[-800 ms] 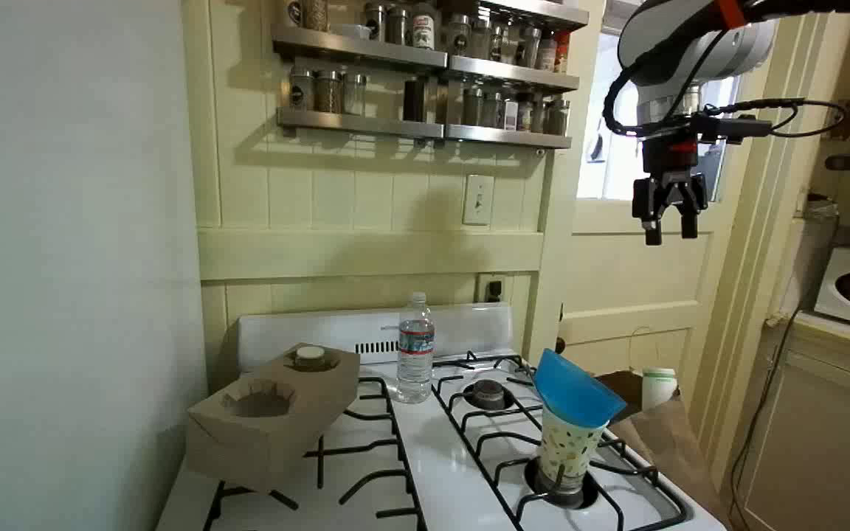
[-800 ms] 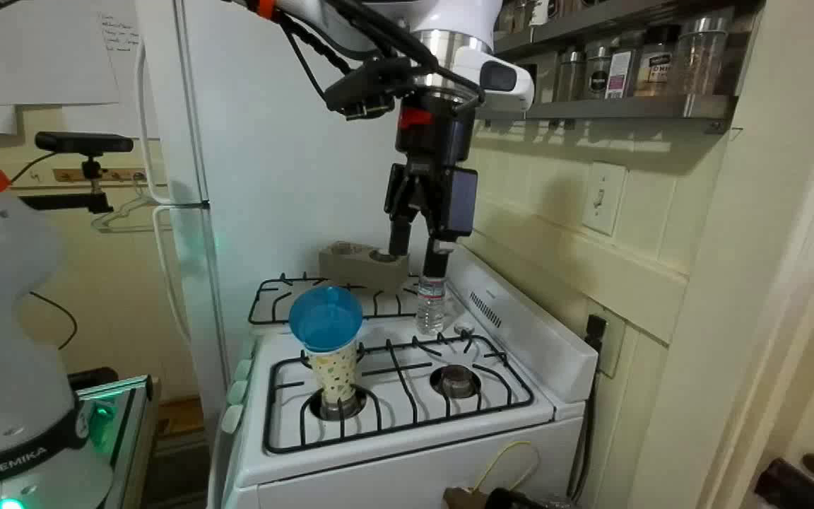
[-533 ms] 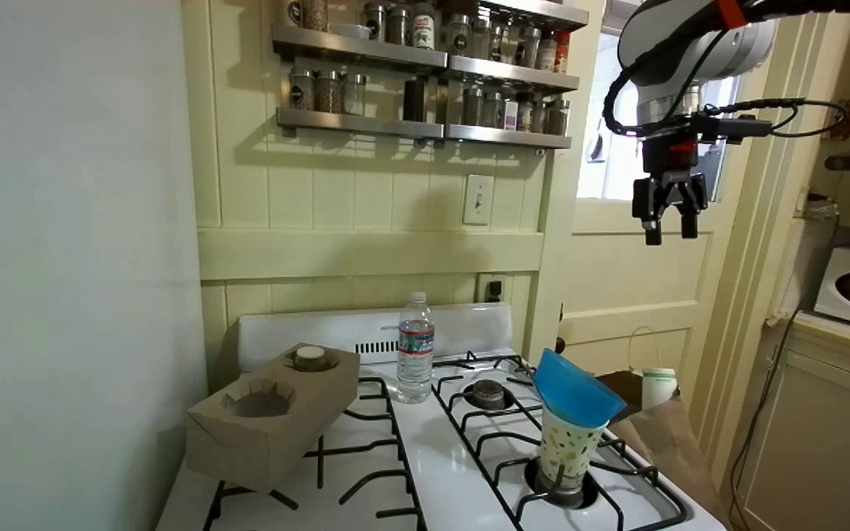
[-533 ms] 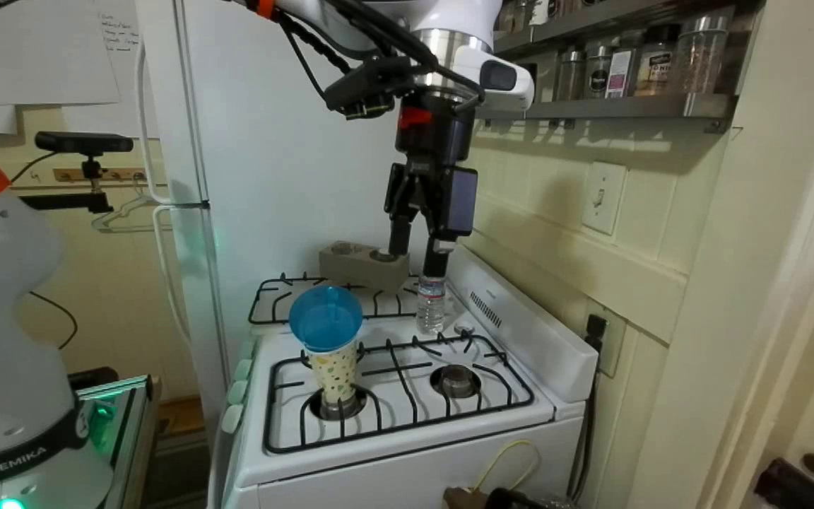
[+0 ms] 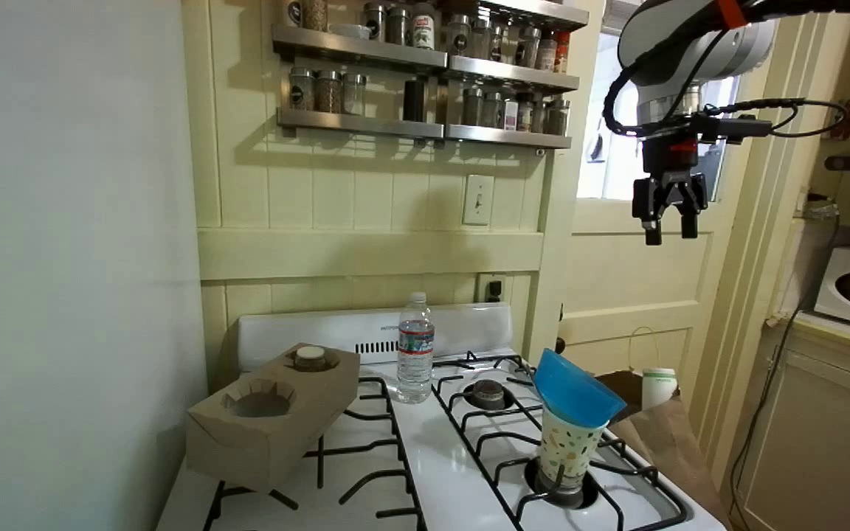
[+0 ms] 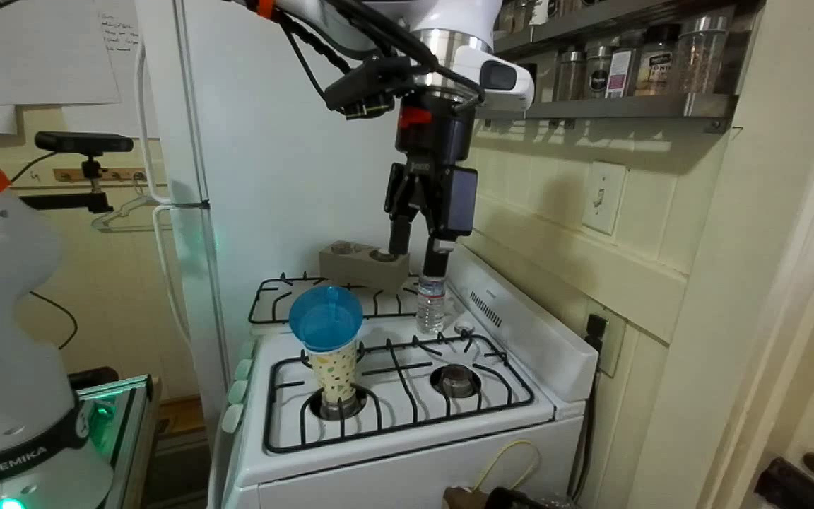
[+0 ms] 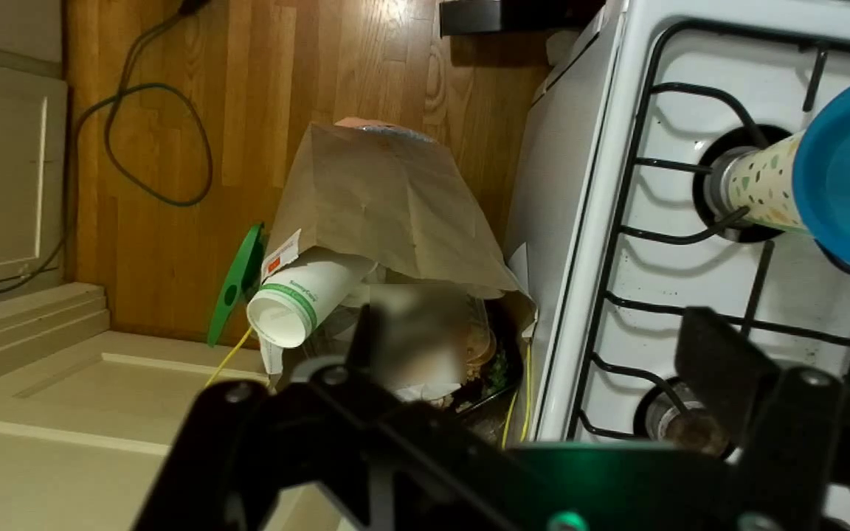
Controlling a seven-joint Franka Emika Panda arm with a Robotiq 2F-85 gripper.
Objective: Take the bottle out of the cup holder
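Observation:
The clear water bottle (image 5: pixel 415 361) stands upright on the white stove top, outside the cup holder and between the burner grates. In an exterior view the bottle (image 6: pixel 431 311) is partly covered by a finger. The beige cardboard cup holder (image 5: pixel 270 435) rests tilted over a grate; it also shows in an exterior view (image 6: pixel 357 268). One well looks empty; the other holds a round white-topped thing I cannot identify. My gripper (image 5: pixel 671 232) is open and empty, high up and apart from both, also in an exterior view (image 6: pixel 417 258). The wrist view shows the open fingers (image 7: pixel 543 332), not the bottle or holder.
A patterned cup (image 5: pixel 567 450) with a blue funnel-shaped top (image 6: pixel 326 318) stands on a burner. Black grates cover the stove (image 6: pixel 407 459). A paper bag (image 7: pixel 395 199) stands on the floor beside it. Spice shelves (image 5: pixel 366 125) hang on the wall.

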